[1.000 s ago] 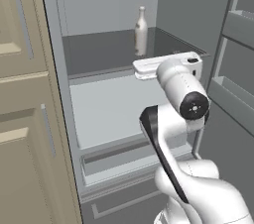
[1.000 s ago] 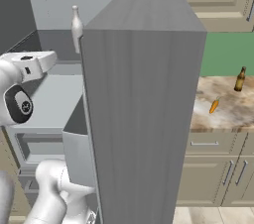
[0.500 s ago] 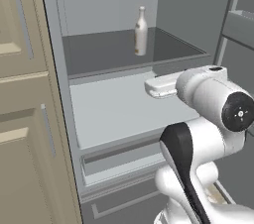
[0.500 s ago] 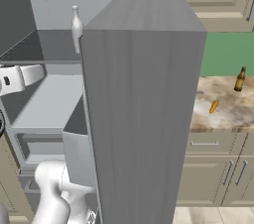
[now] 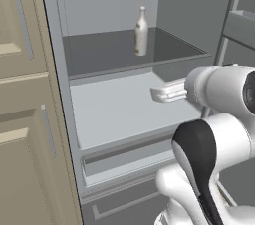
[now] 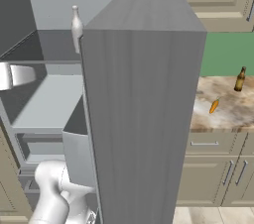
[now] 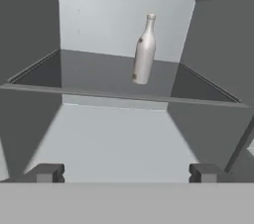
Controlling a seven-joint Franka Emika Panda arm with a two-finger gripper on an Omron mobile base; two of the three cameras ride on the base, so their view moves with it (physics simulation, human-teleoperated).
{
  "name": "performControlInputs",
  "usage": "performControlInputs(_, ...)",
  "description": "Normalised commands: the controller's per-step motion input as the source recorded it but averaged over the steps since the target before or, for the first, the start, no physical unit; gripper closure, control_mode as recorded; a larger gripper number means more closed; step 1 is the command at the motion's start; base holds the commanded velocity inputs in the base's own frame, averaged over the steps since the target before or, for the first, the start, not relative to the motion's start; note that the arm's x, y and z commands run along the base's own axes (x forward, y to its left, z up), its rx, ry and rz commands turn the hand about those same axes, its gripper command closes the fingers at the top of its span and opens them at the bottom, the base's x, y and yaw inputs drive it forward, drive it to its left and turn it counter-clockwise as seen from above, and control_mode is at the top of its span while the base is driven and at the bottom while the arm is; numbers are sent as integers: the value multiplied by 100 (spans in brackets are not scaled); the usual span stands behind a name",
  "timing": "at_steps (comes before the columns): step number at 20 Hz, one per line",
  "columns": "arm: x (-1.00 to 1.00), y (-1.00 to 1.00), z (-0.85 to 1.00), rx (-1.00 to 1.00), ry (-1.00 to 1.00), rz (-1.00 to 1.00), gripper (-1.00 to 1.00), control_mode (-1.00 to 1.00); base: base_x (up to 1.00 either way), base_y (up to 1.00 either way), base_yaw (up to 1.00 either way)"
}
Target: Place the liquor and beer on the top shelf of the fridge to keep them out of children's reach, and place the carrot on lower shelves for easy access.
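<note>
One liquor [image 7: 144,52] bottle stands up straight on the top shelf [image 7: 99,74] of the fridge [image 5: 119,15]. It is pale grey-white, with a fat body, sloping shoulders and a thin neck. In the hand view it is at about 12 o'clock, a bit right of the middle and well apart from the claw [image 7: 124,172].

The claw is wide open and holds nothing. Its two dark tips sit low in the hand view, at about 7 and 5 o'clock, in front of the pale lower shelf [image 7: 114,139].

The right base view shows the tabletop [image 6: 223,111], at about 3 o'clock. The beer [image 6: 240,79] stands there, a slim brown bottle with a long neck. The carrot [image 6: 214,105] lies near it, small, thin and orange. The grey fridge door stands in the middle of that view and hides part of the liquor.

The left base view shows the claw from the side, over the lower shelf and under the front edge of the top shelf. The liquor is at about 12 o'clock there. Beige cabinets [image 5: 25,119] stand at 9 o'clock.
</note>
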Motion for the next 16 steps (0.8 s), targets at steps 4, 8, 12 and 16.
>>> performControlInputs(4,-24,1,0,-2,6,0,-100,-100,0,0,0)
performControlInputs(8,0,0,0,0,0,0,-100,100,-69,11,-5)
performControlInputs(12,0,0,0,0,0,0,-100,100,-100,8,-11)
performControlInputs(16,0,0,0,0,0,0,-100,100,-100,1,-13)
